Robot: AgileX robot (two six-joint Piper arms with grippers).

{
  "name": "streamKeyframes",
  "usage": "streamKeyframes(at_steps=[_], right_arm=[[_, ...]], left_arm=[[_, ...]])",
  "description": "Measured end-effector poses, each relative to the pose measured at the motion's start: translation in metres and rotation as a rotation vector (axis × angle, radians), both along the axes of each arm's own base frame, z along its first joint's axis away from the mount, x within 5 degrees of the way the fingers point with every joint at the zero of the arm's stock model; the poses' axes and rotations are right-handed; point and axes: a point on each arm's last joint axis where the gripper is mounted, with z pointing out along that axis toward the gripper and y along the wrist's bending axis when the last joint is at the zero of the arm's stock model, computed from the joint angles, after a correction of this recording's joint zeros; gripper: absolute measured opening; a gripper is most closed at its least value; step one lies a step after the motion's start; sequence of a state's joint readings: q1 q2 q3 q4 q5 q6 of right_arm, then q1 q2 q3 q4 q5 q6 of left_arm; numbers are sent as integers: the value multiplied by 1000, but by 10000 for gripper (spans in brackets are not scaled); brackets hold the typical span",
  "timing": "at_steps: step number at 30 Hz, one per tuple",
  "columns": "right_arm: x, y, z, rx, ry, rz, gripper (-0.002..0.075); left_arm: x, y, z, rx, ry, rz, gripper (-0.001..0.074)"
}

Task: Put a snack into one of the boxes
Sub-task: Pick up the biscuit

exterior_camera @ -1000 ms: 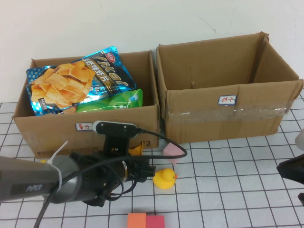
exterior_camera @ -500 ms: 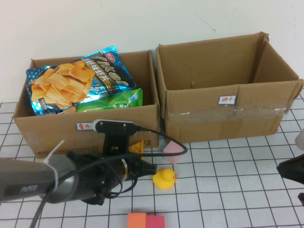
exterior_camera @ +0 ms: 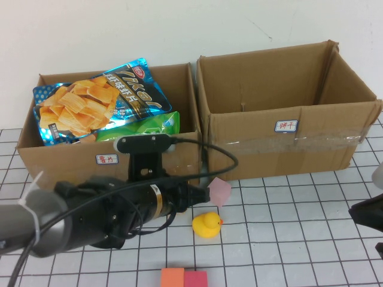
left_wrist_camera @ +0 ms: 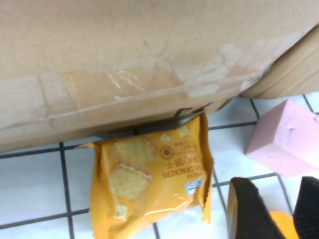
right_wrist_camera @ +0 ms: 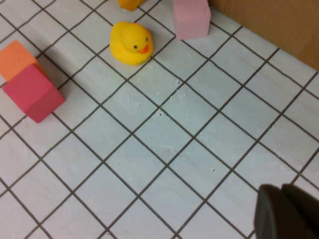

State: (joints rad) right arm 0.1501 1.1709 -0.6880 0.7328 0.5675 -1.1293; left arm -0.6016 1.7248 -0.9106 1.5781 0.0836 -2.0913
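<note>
rising left pincer [left_wrist_camera: 271, 209], jaws narrowed

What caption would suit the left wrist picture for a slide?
Left gripper beside a yellow cracker packet lying against the cardboard box, pink block nearby.

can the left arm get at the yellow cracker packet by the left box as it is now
Probably yes. The left gripper sits low beside the cracker packet, which lies flat on the table against the left box; nothing covers it. The right gripper stays parked far right.

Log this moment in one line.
left gripper: beside cracker packet, before left box | right gripper: shut, parked right | packet: lying against box base, not yet boxed
</note>
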Motion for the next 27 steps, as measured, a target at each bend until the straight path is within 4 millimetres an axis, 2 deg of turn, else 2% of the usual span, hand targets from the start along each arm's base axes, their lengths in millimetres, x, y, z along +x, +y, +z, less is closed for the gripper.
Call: streamKeyframes(at_steps=[2,3,8,10,17,27], right_arm=[[0,0,0,0,0,0,-1],[0,0,0,0,0,0,-1],[0,0,0,-4,-4,6,-1],[0,0,0,-4,-4,6,-1],[0,0,0,-7,-7,10,-1],[0,0,0,-11,-10,16,-1]], left_arm=[[1,0,-4,24,-3,-19,236],[1,-1,-6,46,-6,-38,276],[3,-1,-17,101,-6,-69,587],[5,0,-22,121,-2,-57,645],[14,-3,-42,166,22,-41,691],[20,-2,-43,196,-2,-2,692]])
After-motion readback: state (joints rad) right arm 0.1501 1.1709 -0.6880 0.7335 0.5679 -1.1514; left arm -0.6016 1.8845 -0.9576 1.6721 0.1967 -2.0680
